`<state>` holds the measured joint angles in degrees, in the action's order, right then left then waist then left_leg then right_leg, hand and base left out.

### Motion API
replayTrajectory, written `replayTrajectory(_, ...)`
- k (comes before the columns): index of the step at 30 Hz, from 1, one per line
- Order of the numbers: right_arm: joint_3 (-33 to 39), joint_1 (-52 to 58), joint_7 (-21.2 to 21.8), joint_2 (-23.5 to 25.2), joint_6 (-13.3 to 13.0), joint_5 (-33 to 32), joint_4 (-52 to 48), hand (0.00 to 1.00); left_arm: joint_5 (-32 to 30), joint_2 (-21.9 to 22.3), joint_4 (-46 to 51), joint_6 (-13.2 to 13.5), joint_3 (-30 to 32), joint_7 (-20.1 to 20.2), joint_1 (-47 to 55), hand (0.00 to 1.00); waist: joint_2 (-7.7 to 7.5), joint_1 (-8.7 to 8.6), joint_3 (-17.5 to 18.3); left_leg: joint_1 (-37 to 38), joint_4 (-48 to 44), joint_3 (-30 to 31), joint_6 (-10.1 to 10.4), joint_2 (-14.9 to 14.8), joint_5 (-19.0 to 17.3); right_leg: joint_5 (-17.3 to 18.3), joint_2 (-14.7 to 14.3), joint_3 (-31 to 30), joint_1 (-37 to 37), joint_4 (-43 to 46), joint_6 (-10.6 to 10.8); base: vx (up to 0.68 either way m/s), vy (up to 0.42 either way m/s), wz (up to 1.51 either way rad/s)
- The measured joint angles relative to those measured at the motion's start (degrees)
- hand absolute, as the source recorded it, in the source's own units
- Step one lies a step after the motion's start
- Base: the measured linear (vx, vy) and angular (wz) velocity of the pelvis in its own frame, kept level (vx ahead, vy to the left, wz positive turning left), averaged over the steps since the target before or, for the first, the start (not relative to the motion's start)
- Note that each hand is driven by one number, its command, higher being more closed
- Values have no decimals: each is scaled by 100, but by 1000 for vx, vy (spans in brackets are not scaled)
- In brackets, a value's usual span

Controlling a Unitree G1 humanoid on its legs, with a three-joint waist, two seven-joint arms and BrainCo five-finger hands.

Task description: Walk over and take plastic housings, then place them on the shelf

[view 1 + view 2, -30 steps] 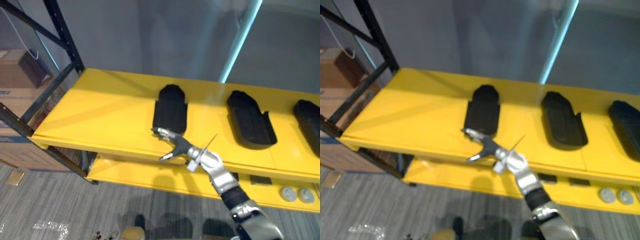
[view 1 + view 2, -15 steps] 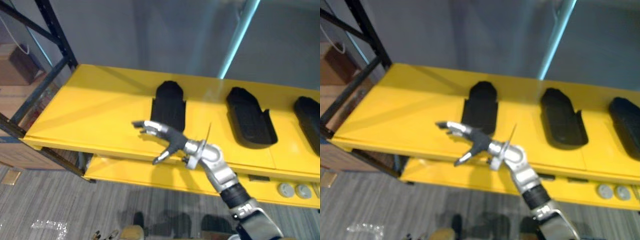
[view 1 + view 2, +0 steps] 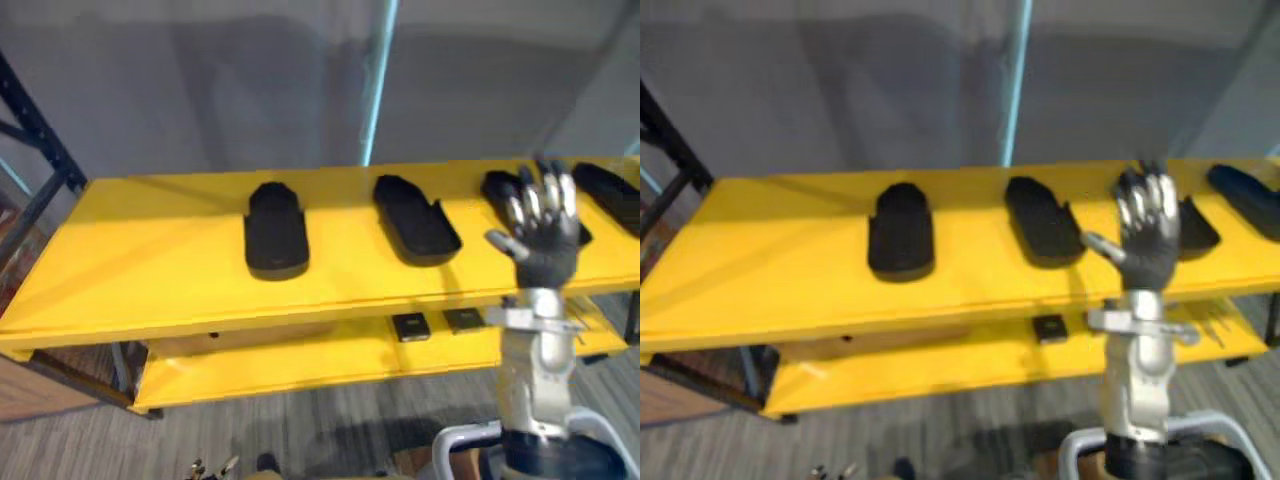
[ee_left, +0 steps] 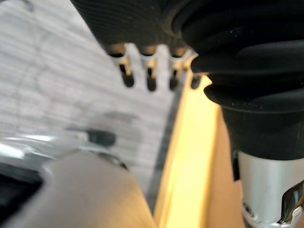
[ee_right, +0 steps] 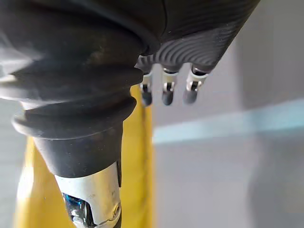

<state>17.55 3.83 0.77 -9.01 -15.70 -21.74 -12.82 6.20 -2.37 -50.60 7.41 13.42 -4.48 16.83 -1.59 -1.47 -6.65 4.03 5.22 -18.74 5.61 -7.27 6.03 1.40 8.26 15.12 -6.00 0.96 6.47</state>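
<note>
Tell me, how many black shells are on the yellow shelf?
4. Left housing, middle housing, third housing partly behind the right hand, fourth housing at the right edge. More may be hidden.

Four black plastic housings, long, flat and rounded at the far end. Lying in a row, well apart, on the top board of the yellow shelf (image 3: pixel 150 265): leftmost housing (image 3: pixel 276 230), second housing (image 3: pixel 415 215) with a raised rim, third housing (image 3: pixel 1196 230) partly hidden, fourth housing (image 3: pixel 1245 192) at the right edge.
</note>
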Motion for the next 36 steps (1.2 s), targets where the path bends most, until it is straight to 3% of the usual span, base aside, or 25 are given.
replayTrajectory(4, 316, 773, -841, 337, 304, 311, 671, 0, -449, -182, -2, -189, -378, 105, 5, 0, -31, -254, 20, 121, -1, -281, -19, -22, -54, -16, -49, -265, 12, -1, 14, 8, 10, -32)
replayTrajectory(8, 445, 1513, -1456, 913, 320, 324, 931, 0, -910, -189, -1, -282, -406, 142, 28, 0, -39, -293, 27, 322, -1, -961, 44, -82, -173, -143, -62, -779, 212, -13, 33, 44, 37, -73)
replayTrajectory(10, 496, 1842, -1611, 1134, 284, 302, 769, 0, -1107, -203, 5, -349, -404, 241, 75, 0, -51, -424, 23, 421, -2, -1265, 57, -113, -257, -256, -56, -852, 228, -76, 65, 78, 40, -84)
replayTrajectory(16, 473, 2518, -1813, 1467, 66, 191, 278, 0, -1412, -325, 21, -504, -616, 342, 119, 0, -86, -767, 104, 740, -5, -2163, 222, -288, -400, -391, -215, -1244, 375, -120, 55, 64, 11, -60)
replayTrajectory(23, 351, 2446, -1394, 1429, -94, 1, 246, 0, -1270, -459, 168, -675, -1012, 291, 125, 0, -84, -862, 139, 1039, -39, -2593, 377, -331, -475, -483, -386, -1745, 400, -194, 31, 33, -2, -40)
replayTrajectory(26, 58, 2103, -1030, 1297, -161, 0, 412, 0, -836, -464, 483, -677, -1012, 230, 237, 0, -94, -740, 129, 874, -801, -1358, 283, -472, -957, -529, -509, -2223, 546, -133, -17, 25, -31, -76)
replayTrajectory(28, -358, 1537, -787, 990, -181, 0, 617, 0, -647, -401, 576, -679, -1138, 198, 215, 0, 91, -597, 22, 516, -1591, 43, 249, -597, -1734, -572, -679, -2620, 781, -33, 17, -81, 47, -91)
replayTrajectory(30, -624, 1200, -693, 832, -182, 5, 758, 0, -602, -345, 744, -658, -1187, 173, 215, 0, 175, -484, -23, 374, -1827, 612, 357, -579, -2104, -627, -748, -2843, 950, 18, 71, -167, 182, -71)
replayTrajectory(31, -871, 874, -683, 803, -183, 2, 898, 0, -562, -398, 884, -629, -1178, 154, 224, 0, 99, -371, -86, 223, -2046, 694, 353, -464, -2310, -713, -669, -2984, 1070, 26, 142, -206, 223, -45)
replayTrajectory(36, -1506, 243, -685, 650, -202, 44, 944, 0, -387, -579, 897, -354, -1111, 73, 208, 0, -149, -133, -279, -296, -2545, 755, 156, -128, -2520, -818, -306, -3056, 1338, 11, 205, -142, 149, 0)
